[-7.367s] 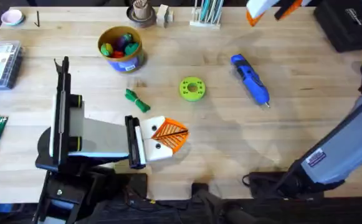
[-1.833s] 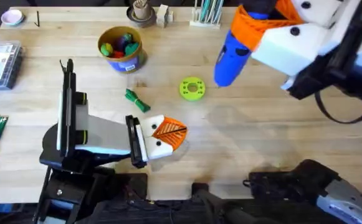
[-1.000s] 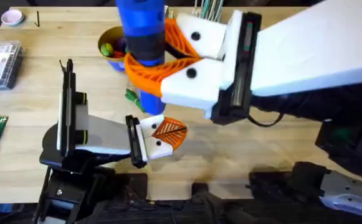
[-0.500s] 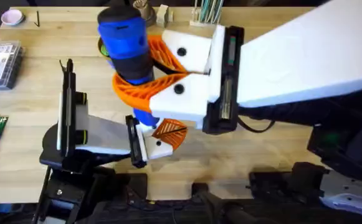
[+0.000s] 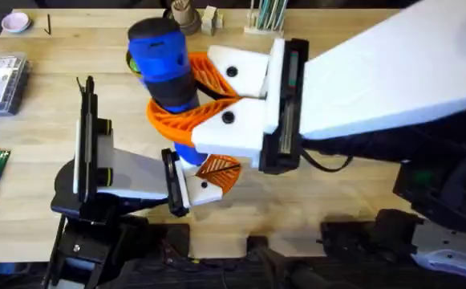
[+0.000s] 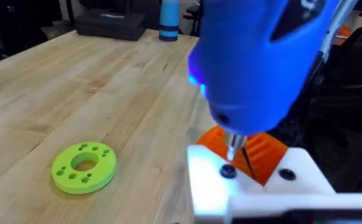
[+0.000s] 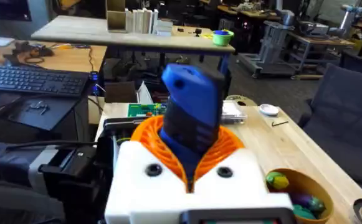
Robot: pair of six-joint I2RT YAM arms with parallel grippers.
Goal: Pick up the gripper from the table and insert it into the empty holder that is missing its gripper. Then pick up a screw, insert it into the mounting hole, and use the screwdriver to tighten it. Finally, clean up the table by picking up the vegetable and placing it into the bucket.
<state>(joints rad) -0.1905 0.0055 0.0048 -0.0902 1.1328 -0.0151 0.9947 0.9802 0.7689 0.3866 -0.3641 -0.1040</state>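
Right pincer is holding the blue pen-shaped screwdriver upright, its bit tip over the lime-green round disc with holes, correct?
No. The right pincer holds the blue pen-shaped screwdriver upright, but the left wrist view shows its bit over a screw in the white block; the lime-green disc lies apart.

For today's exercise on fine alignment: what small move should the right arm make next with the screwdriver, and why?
Probably ease the screwdriver straight down. In the left wrist view its metal bit hangs just above the dark screw in the white block, roughly in line with it but not seated, so it cannot turn it yet.
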